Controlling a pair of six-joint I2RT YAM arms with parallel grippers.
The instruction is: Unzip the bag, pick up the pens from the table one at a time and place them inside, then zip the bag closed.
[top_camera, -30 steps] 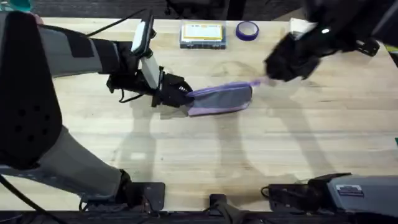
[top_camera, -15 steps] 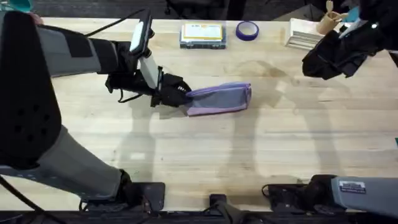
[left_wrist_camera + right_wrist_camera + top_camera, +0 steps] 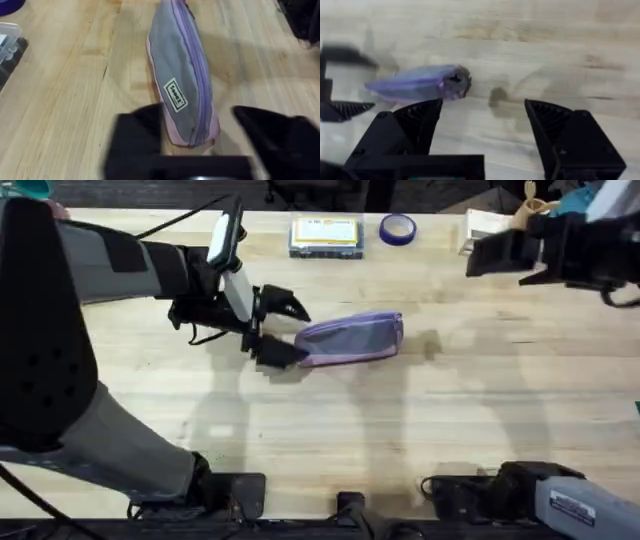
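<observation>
**Both claws spread, bag lying zipped on the tabletop**

Nearest you, bare tabletop (image 3: 400, 430) runs up to the bag (image 3: 352, 338), which lies lengthwise near the middle, its zipper closed along the top. Your left claw (image 3: 287, 330) sits at the bag's left end with its fingers spread wide, one on each side of that end, not pinching it. Farther back on the right, your right claw (image 3: 482, 122) hangs above the tabletop, fingers apart and holding nothing, well clear of the bag.
</observation>
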